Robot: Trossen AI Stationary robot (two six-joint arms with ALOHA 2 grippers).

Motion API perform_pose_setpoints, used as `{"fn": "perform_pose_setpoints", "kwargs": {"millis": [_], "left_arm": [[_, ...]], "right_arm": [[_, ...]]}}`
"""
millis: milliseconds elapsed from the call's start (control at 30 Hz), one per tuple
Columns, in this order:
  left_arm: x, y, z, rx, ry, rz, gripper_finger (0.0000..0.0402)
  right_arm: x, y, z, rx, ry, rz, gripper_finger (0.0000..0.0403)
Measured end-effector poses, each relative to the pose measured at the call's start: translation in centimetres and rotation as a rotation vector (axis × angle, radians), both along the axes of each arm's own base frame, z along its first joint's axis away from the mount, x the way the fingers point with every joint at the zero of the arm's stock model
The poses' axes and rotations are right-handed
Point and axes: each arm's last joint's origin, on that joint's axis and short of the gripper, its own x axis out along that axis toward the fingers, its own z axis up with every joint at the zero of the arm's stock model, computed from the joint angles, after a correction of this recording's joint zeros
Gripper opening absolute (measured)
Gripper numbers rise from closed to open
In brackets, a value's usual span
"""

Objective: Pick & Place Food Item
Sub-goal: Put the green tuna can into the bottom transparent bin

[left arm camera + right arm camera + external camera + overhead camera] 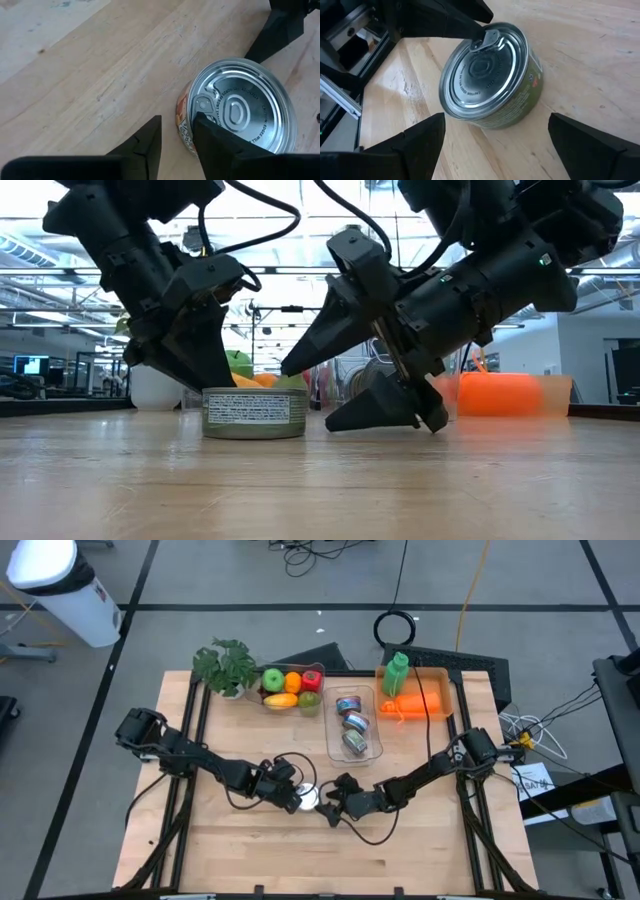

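Centrally on the wooden table (250,840), a little toward its front edge, a short round food can (254,413) stands upright with its silver pull-tab lid facing up. Both dark arms reach in toward it from the two sides. The left gripper (176,136) is tipped down at the can's rim: one finger lies on the lid by the pull tab and the other sits outside the can wall, so the narrowed jaws straddle the rim, though a firm pinch cannot be confirmed. The right gripper (495,137) sits just beside the can on the opposite side, low over the wood, with its two fingers spread wide and the can lying ahead between them, not touched. Toward the back edge of the table, a clear tray (354,726) holds several more cans in a row. Next to it, nearer the back left corner, a container of toy fruit (292,688) shows a green apple, an orange and a yellow piece, with a small leafy plant (226,664) beside it. Near the back right corner sits an orange bin (414,694) holding a green bottle (397,673).
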Motion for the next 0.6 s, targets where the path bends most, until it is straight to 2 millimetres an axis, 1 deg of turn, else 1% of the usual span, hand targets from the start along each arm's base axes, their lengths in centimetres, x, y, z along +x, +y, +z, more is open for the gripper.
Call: {"fn": "perform_pose_setpoints", "kwargs": {"millis": [200, 433, 600], "left_arm": [[0.0, 0.0, 0.0, -0.003, 0.001, 0.001, 0.0118], [-0.2, 0.1, -0.1, 0.000, 0.015, 0.004, 0.0117], [-0.6, 0.2, -0.7, -0.015, -0.005, 0.021, 0.0117]], "right_arm": [[0.5, 0.2, -0.5, 0.033, -0.064, 0.004, 0.0338], [1.1, 0.2, -2.7, 0.043, -0.015, -0.002, 0.0338], [1.0, 0.1, -3.1, 0.042, 0.006, 0.000, 0.0338]]}}
